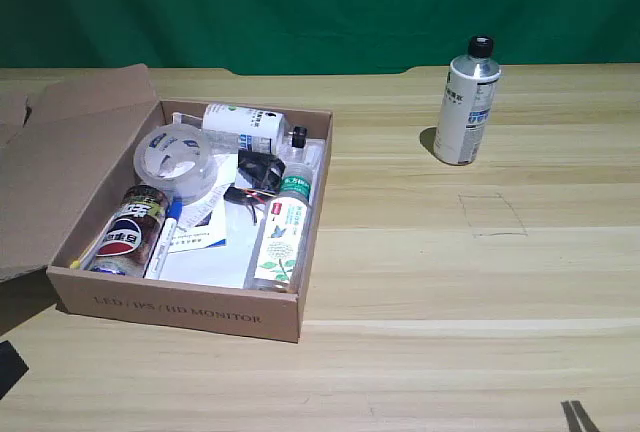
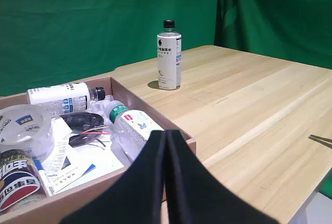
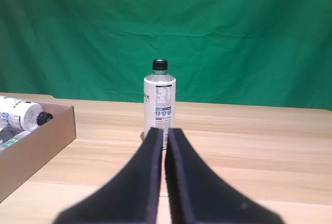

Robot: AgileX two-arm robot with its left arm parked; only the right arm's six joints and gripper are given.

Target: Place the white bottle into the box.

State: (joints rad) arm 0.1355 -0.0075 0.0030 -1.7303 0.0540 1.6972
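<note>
On the wooden table (image 1: pixel 480 282), toward the exterior view's right and well apart from the box (image 1: pixel 180 312), the white bottle (image 1: pixel 467 102) stands upright, its long axis vertical and its small black cap pointing straight up. Its label with blue and dark print faces roughly toward the camera in that view, and a green cloth backdrop (image 1: pixel 320 2) hangs behind it. A faint pencilled outline (image 1: pixel 492 215) is drawn on the tabletop just in front of the bottle. The box sits at the exterior view's left with its large flap (image 1: pixel 70 152) folded outward, and it is already crowded: a shorter white bottle (image 1: pixel 243 128) lies on its side along the far wall, a clear bottle with a green band (image 1: pixel 282 232) lies lengthwise along the wall nearest the white bottle, a clear round plastic tub rests by the flap side toward the back, a dark can (image 1: pixel 128 230) lies by the flap side, and papers (image 1: pixel 205 242) cover the floor. From the right wrist view, the right gripper (image 3: pixel 165 130) faces the white bottle (image 3: pixel 160 99) from a little way off, its two black fingers pressed together with only a thin seam between them and nothing held.
</note>
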